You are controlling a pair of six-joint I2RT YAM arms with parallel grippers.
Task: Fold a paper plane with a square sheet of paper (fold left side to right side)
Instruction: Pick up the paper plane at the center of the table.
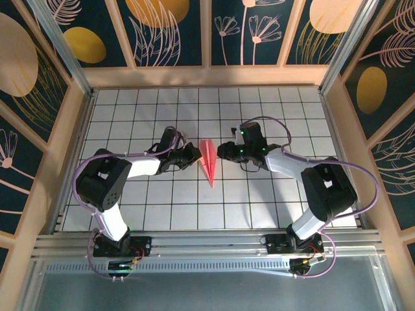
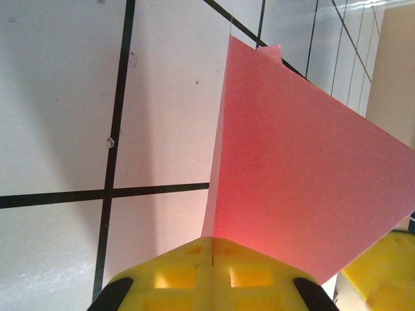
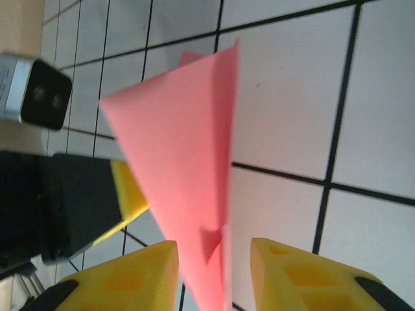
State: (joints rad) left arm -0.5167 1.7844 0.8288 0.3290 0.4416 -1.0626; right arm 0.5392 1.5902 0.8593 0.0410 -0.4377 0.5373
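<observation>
Salmon-pink matte paper plane [image 1: 207, 162], a narrow pointed dart, sits between my two hands over the white, black-lined grid surface [image 1: 259, 194]. Left hand [image 2: 212, 245]: yellow fingers pressed together on the folded edge, which vanishes into their seam. Right hand [image 3: 214, 253]: fingers parted and empty, the paper just beyond them. The lower tip is cut off in the wrist view.

The left arm [image 1: 107, 188] and the right arm [image 1: 324, 191] bend at the elbow and reach inward, wrists turned toward each other. The left claw [image 1: 193, 155] is clamped, its yellow fingers [image 2: 175, 269] pressed together on the paper plane [image 2: 305, 175] standing just ahead of them. Directly opposite it, the right claw [image 1: 224, 151] has its fingers [image 3: 285, 272] parted, both just short of the paper.
</observation>
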